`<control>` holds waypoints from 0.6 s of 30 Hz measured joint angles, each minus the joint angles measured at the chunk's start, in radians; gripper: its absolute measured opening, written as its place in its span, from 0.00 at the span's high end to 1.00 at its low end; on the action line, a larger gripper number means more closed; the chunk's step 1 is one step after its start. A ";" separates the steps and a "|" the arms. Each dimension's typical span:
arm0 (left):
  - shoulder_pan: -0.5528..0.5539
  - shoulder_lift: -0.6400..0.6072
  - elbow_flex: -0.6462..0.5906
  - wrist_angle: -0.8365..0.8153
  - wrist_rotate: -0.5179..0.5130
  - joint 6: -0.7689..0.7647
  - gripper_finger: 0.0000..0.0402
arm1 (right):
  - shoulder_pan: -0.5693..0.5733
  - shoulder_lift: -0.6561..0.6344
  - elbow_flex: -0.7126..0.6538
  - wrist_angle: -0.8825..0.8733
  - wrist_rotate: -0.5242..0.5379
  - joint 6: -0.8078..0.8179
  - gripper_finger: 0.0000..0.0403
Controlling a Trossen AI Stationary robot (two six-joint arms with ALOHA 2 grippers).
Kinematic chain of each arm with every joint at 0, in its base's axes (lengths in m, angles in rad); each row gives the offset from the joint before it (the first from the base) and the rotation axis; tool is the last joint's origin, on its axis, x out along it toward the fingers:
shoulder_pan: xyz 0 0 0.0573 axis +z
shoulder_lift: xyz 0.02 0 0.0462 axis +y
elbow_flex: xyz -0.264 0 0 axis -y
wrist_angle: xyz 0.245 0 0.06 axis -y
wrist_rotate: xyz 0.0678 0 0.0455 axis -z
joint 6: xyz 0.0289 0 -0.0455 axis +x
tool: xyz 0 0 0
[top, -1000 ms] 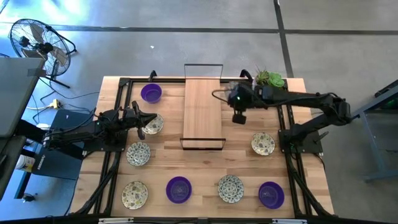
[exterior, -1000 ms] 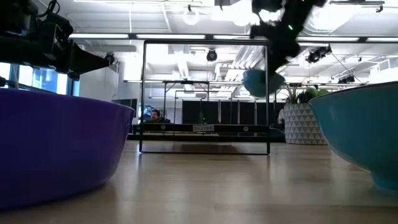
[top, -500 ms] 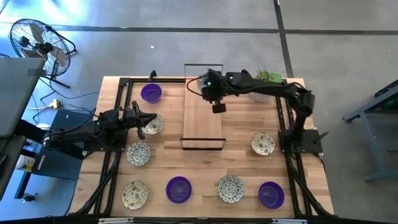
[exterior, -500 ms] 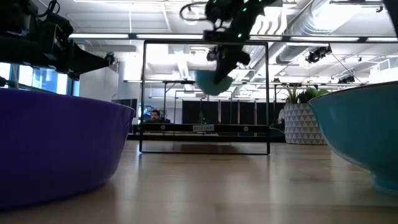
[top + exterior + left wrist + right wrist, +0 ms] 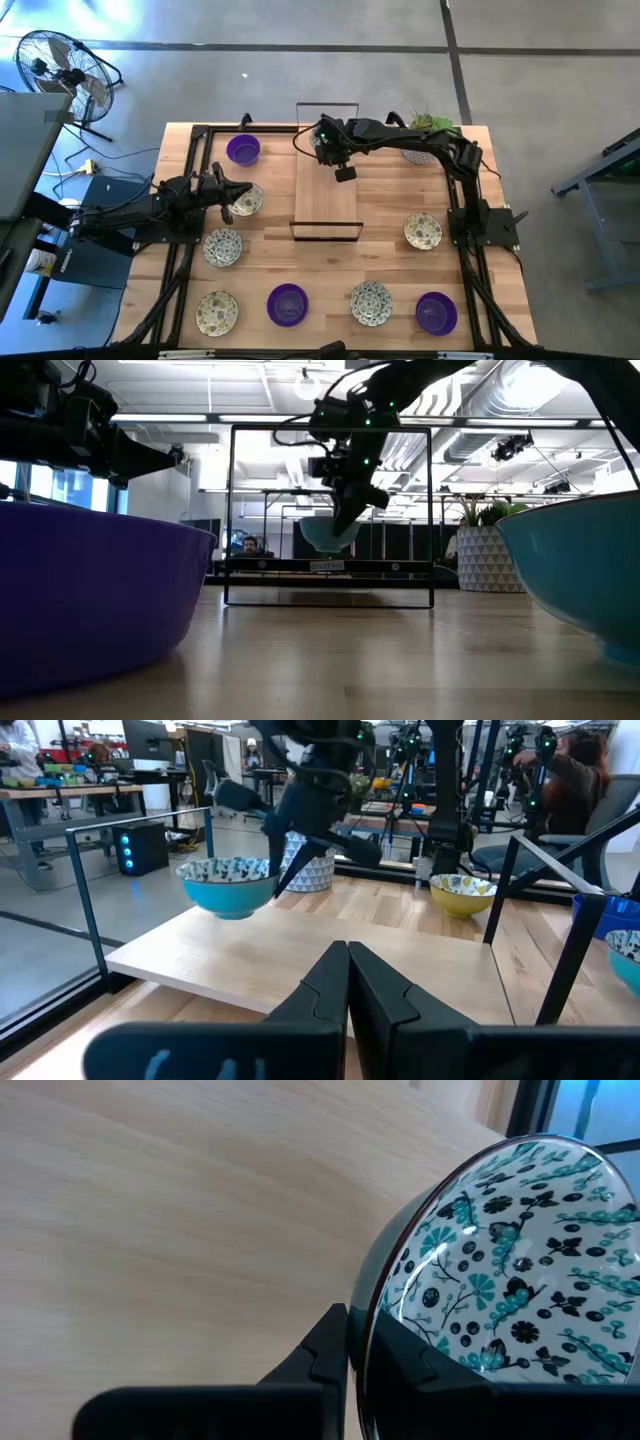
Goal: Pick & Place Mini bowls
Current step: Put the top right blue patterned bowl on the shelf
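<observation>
My right gripper (image 5: 325, 142) is over the far end of the wooden board (image 5: 327, 195) and is shut on a mini bowl (image 5: 228, 885), teal outside and cream inside with a dark speckled pattern (image 5: 520, 1270). In the low view the mini bowl (image 5: 326, 534) hangs close above the board. My left gripper (image 5: 240, 192) is shut and holds nothing. It hovers over a patterned bowl (image 5: 247, 202) at the table's left. Several more purple and patterned bowls rest on their bases on the table. My right gripper pinches the mini bowl's rim (image 5: 372, 1315), with one finger (image 5: 322, 1348) outside the wall and the other finger (image 5: 405, 1360) inside. The fingers slant down from above on the bowl's right side. The bowl hangs nearly upright, just over the board; whether its base touches I cannot tell.
A black wire frame (image 5: 328, 103) stands around the board. A white pot with a green plant (image 5: 432, 127) sits at the far right corner. Bowls lie along the near edge (image 5: 288, 304), on the left (image 5: 243, 149) and on the right (image 5: 423, 230).
My right gripper has carried the mini bowl from the table's right side toward the left, over the board's far end, and then down toward the board. The bowl has dropped from high in the wire frame to just above the board.
</observation>
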 joint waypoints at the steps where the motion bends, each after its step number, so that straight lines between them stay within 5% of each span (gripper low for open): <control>1: 0.000 0.000 0.000 0.000 0.000 0.000 1.00 | -0.003 0.004 0.000 0.010 0.000 -0.003 0.96; 18: 0.000 0.000 0.000 -0.001 0.000 0.001 1.00 | -0.037 0.036 -0.002 0.056 -0.013 -0.030 0.96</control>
